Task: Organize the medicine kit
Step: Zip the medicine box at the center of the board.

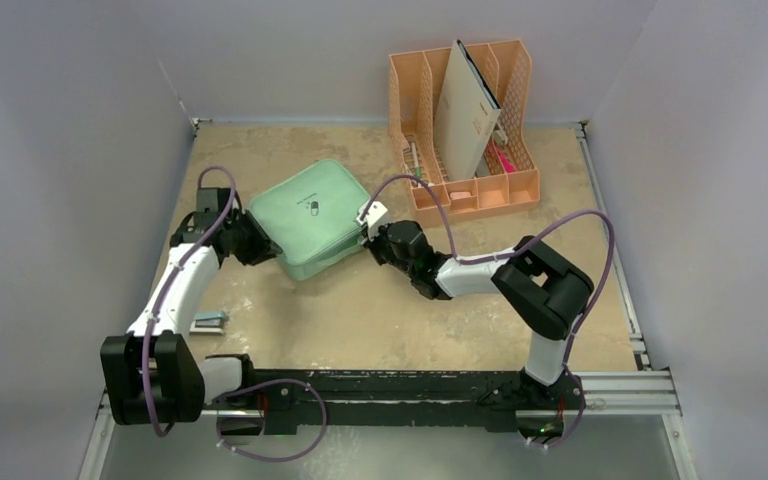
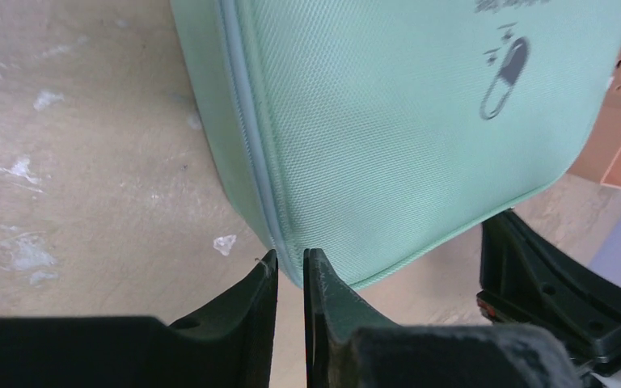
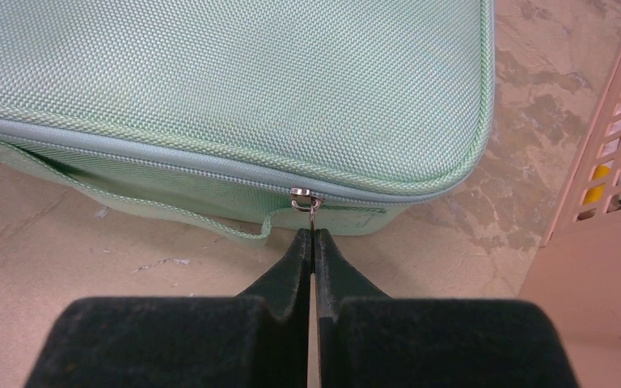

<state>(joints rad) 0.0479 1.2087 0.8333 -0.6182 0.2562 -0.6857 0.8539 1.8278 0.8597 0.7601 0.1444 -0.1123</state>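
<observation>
Treat the medicine kit (image 1: 310,215), at 10 o'clock on the counter (image 1: 360,320), as light, sagging woven fabric and work it by the zip pull (image 3: 307,202) at its 3 o'clock edge, pinched in the closed right tool (image 3: 313,234), with the left tool (image 2: 291,263) narrow at 9 o'clock, grip unclear.

Peach file organizer (image 1: 516,186) at the worktop's (image 1: 360,310) far right, beige folder (image 1: 465,112) upright inside. Small grey object (image 1: 210,321) near left edge.

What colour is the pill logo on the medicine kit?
Dark grey; the pill logo shows best in the left wrist view.
</observation>
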